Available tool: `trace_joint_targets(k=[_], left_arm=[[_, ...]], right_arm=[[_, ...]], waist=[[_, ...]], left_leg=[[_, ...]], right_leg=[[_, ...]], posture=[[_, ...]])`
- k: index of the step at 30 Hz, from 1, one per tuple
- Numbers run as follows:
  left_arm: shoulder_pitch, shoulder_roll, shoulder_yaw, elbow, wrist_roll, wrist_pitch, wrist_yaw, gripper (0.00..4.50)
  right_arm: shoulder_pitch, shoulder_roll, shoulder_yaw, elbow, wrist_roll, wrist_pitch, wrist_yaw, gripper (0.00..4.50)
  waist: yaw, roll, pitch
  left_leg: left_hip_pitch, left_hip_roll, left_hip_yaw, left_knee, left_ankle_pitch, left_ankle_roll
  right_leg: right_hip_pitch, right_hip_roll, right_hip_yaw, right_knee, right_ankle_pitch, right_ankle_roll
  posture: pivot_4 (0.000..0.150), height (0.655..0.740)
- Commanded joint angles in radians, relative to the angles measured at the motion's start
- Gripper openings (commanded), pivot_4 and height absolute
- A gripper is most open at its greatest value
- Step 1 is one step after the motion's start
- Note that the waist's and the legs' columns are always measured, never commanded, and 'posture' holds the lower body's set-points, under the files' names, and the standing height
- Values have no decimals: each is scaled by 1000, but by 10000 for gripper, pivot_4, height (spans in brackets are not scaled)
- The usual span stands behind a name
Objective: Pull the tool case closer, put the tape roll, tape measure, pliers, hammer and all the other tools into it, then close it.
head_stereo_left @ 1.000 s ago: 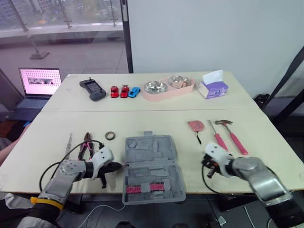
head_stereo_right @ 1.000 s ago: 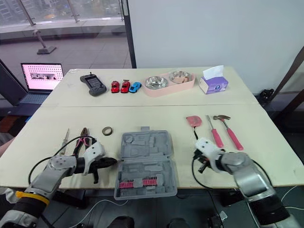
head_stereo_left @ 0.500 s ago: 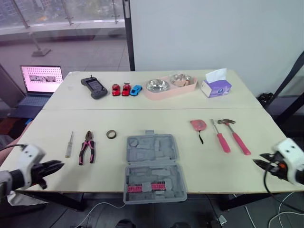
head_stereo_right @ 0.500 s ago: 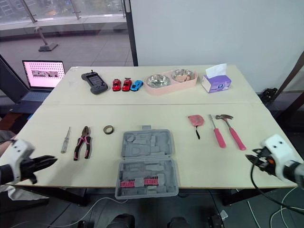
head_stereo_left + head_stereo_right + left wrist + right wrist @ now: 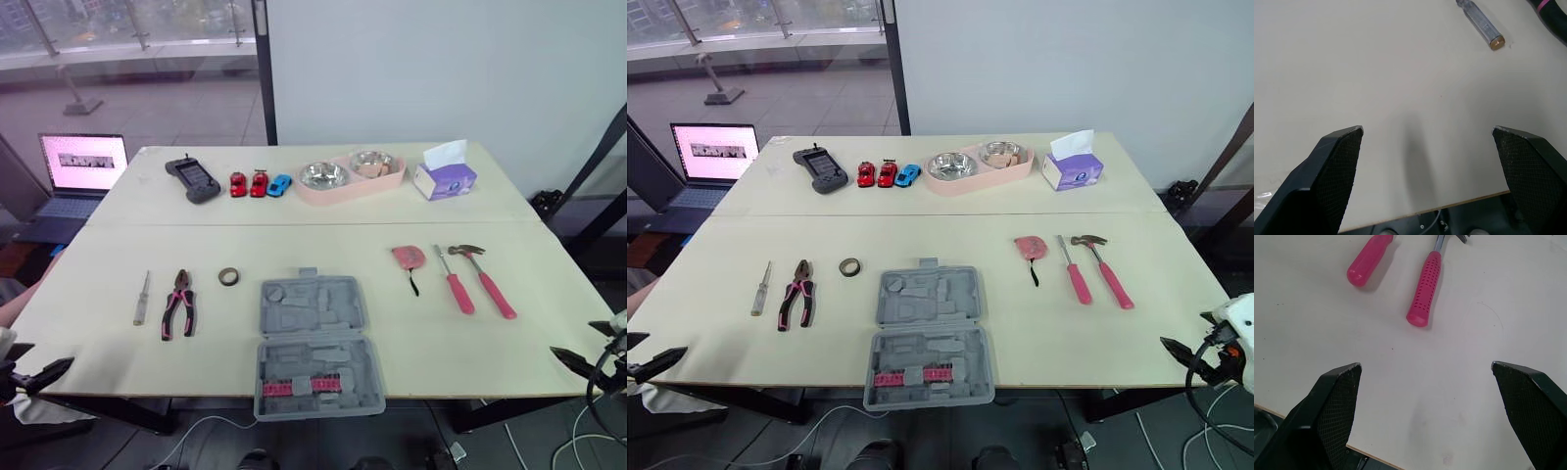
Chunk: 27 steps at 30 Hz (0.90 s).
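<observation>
Surface (image 5: 313, 245): pale, two-section, carries all task items.

Tool case (image 5: 315, 343): grey, lying open and flat at the centre of the near edge, lid half on the far side. A row of pink bits sits in the near half; the other moulded recesses are unfilled.

Left pincer (image 5: 1426, 129): fingers wide apart, holding nothing, at the near-left corner of the surface, well apart from the case. Right pincer (image 5: 1425, 364): fingers wide apart, holding nothing, at the near-right corner.

Laptop (image 5: 83, 166): screen lit, beyond the surface's far-left corner.

Far row, left to right: dark handheld device (image 5: 192, 182), three toy cars (image 5: 257, 185), pink double-bowl tray (image 5: 348, 177), purple tissue box (image 5: 444, 178).

Right of the case:
- hammer (image 5: 487, 279), pink grip, head toward the far side
- just beside it on its left, pink-handled screwdriver (image 5: 454, 284), lying roughly parallel
- tape measure (image 5: 406, 258), pink, black strap trailing toward the near edge

Left of the case:
- pliers (image 5: 179, 304), pink-and-black handles toward the near edge
- slim clear-handled screwdriver (image 5: 141, 298), outermost
- tape roll (image 5: 227, 277), flat, between pliers and case

All of these tools lie outside the case.
</observation>
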Motion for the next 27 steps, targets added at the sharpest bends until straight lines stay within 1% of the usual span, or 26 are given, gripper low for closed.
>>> trace_joint_targets(k=[1,5,8,11,13,14,16,19,21,23,25,27], left_arm=[[-3,3,-9,-32,-1,-3,5,44231],[-9,-17,-40,-81,2,10,10,44231],[-15,-56,-89,-193,-21,77,7,44231],[-61,-100,-146,-306,-55,199,8,44231],[-142,-119,-219,-342,-41,270,13,44231],[-171,-125,-242,-348,-36,286,13,44231],[-256,-146,-309,-332,-18,240,-32,44231],[-409,-175,-403,-209,34,57,-138,44231],[-538,-192,-473,-65,102,-96,-196,44231],[-654,-205,-533,70,146,-144,-260,44231],[-732,-220,-569,172,171,-175,-308,44231],[-837,-246,-622,303,229,-203,-341,44231]], right_arm=[[-6,0,-7,-41,18,10,-20,45000],[-15,17,11,-105,40,50,-45,45000],[-48,49,47,-239,97,128,-78,45000],[-135,93,148,-417,181,239,-125,45000],[-234,124,285,-500,206,284,-134,45000],[-266,130,332,-522,209,296,-136,45000],[-367,164,453,-542,201,321,-146,45000],[-488,197,608,-525,156,321,-138,45000],[-546,210,687,-497,121,304,-127,45000],[-592,222,743,-469,95,292,-122,45000],[-616,228,773,-450,75,281,-120,45000],[-641,236,806,-427,48,262,-118,45000]], waist=[[0,0,0],[0,0,0],[-2,0,0],[-1,1,0],[0,0,0],[0,0,0],[2,0,0],[5,-1,0],[4,-1,0],[1,-2,1],[-2,-2,1],[-5,-2,1]], left_leg=[[0,0,0,0,0,0],[0,0,0,0,0,0],[0,0,0,0,0,0],[0,1,0,1,0,0],[0,1,0,2,0,0],[-1,1,0,3,0,0],[-1,1,0,4,0,0],[-1,0,-1,4,1,-1],[-2,0,-1,5,2,-3],[-3,0,-1,4,4,-7],[-3,-1,-1,4,4,-7],[-3,-1,-1,4,4,-7]], right_leg=[[0,0,0,0,0,0],[0,0,0,0,0,0],[0,0,1,1,0,0],[0,0,1,2,0,0],[0,1,1,3,0,0],[0,2,1,3,0,0],[0,2,0,3,0,0],[0,1,-1,2,0,0],[-1,1,-1,2,0,0],[-1,1,-2,2,0,0],[-1,1,-2,2,0,0],[-2,1,-2,3,0,0]], posture=[[1500,7400],[1500,7400],[1500,7400],[1500,7400],[1500,7400],[1500,7400],[1500,7400],[1500,7400],[1500,7400],[1500,7400],[1500,7400],[1500,7400]])
